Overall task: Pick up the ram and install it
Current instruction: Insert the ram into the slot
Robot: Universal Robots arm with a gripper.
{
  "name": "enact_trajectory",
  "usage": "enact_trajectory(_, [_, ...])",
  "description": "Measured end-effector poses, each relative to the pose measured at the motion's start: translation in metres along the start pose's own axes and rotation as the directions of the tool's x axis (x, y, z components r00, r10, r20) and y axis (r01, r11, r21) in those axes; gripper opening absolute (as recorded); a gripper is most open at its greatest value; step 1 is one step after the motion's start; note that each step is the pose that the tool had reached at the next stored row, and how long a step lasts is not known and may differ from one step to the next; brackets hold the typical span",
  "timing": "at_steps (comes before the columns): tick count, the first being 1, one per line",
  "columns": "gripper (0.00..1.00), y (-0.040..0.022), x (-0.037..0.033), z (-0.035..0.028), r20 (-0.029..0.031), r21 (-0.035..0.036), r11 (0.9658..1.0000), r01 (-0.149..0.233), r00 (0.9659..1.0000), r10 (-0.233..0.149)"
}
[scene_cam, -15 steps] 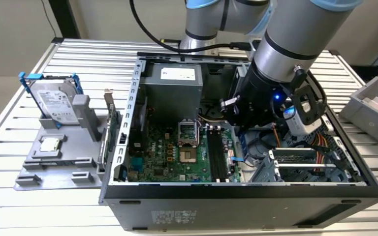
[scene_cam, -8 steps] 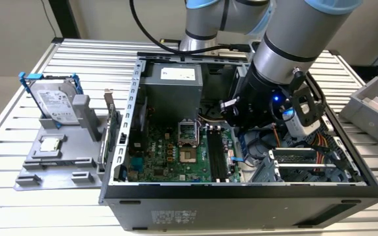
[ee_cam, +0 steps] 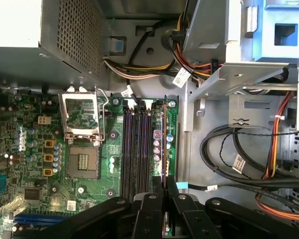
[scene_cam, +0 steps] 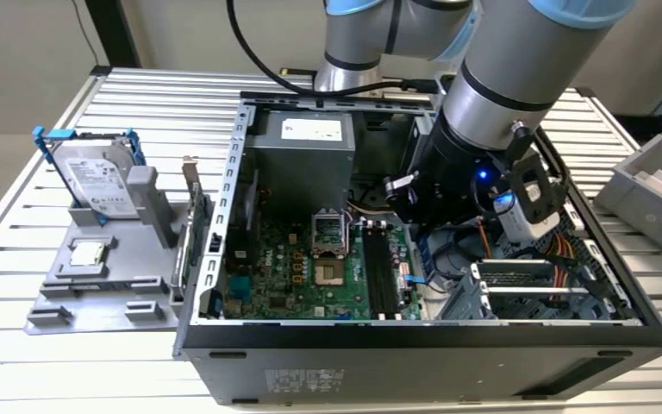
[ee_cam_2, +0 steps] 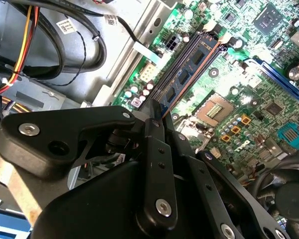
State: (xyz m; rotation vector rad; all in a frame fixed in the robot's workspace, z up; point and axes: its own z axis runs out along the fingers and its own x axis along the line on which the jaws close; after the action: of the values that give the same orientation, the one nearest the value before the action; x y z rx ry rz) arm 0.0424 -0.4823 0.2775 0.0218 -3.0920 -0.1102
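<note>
Blue PCB stick, the ram (ee_cam: 165,144), is pinched edge-on in the pincer (ee_cam: 165,191), fingers pressed onto its two faces. It hangs over the memory slots (ee_cam: 137,149) on the motherboard (ee_cam: 84,199), inside the open computer case (scene_cam: 423,332) on the slatted surface (scene_cam: 55,362). In the second wrist view the ram (ee_cam_2: 184,74) lies along the slot row; whether it's touching or seated, can't tell. Handling, my read: light, stiff, thin, fragile. Grip flat faces near mid-length, keep off contacts and chips. Misalignment would load the board edge. Hard drive (scene_cam: 97,179) sits in its holder, well apart.
</note>
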Motion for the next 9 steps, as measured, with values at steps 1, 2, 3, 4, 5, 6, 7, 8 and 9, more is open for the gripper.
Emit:
enact_trajectory(1, [0.0,0.0,0.0,0.0002,0.0,0.0,1.0,0.0,1.0,0.0])
enact_trajectory(2, [0.0,0.0,0.0,0.0005,0.0,-0.0001,1.0,0.0,1.0,0.0])
enact_trajectory(3, [0.0,0.0,0.0,0.0009,0.0,-0.0001,1.0,0.0,1.0,0.0])
enact_trajectory(4, [0.0,-0.0001,-0.0001,0.0013,0.0,-0.0001,1.0,0.0,1.0,0.0])
enact_trajectory(5, [0.0,-0.0001,-0.0001,0.0019,0.0,0.0,1.0,0.0,1.0,0.0])
enact_trajectory(6, [0.0,-0.0002,-0.0001,0.0026,0.0,-0.0001,1.0,0.0,1.0,0.0])
enact_trajectory(7, [0.0,-0.0002,-0.0002,0.0034,0.0,-0.0001,1.0,0.0,1.0,0.0])
enact_trajectory(8, [0.0,-0.0003,-0.0002,0.004,0.0,0.0,1.0,0.0,1.0,0.0])
enact_trajectory(9, [0.0,-0.0003,-0.0002,0.0047,0.0,0.0,1.0,0.0,1.0,0.0])
